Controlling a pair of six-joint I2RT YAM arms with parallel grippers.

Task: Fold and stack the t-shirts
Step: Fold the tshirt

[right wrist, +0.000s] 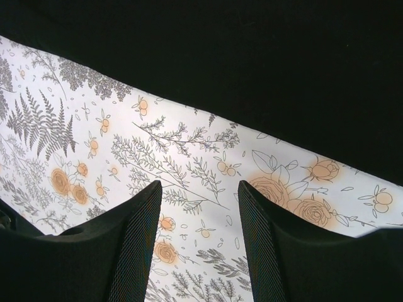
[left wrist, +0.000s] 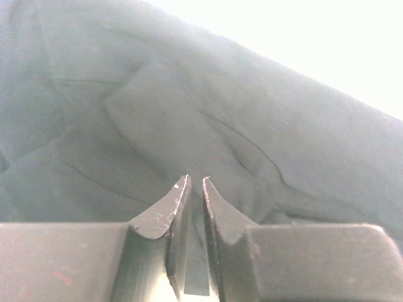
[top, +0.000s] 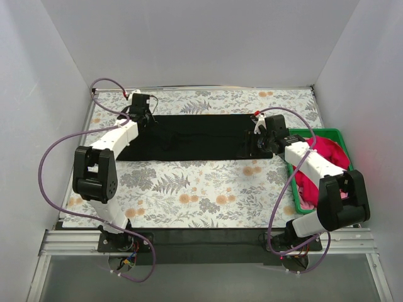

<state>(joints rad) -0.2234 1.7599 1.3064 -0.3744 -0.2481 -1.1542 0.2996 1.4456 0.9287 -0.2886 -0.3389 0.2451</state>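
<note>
My left fingers [left wrist: 157,217] are showing dull, scuffed hard plastic against the black t-shirt [left wrist: 189,113], whose cloth is lying matt, soft and creased. My right fingers [right wrist: 135,251] are showing finely meshed, rough faces over the smooth, matt printed table cover [right wrist: 189,163]. The green crate [top: 321,131] is looking like smooth plastic, the pinkish-red t-shirt [top: 330,151] like soft cloth.

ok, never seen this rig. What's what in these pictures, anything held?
The left arm and right arm, bolted at the table's near edge, each end in a two-finger gripper. The wide picture looks down from above and behind; the other two come from wrist cameras. A black t-shirt lies flat on the floral table cover; a pink-red t-shirt sits in a green crate. The left gripper is over the black shirt, fingers almost together; whether it pinches cloth is unclear. The right gripper is open, empty, beside the shirt's edge.
</note>
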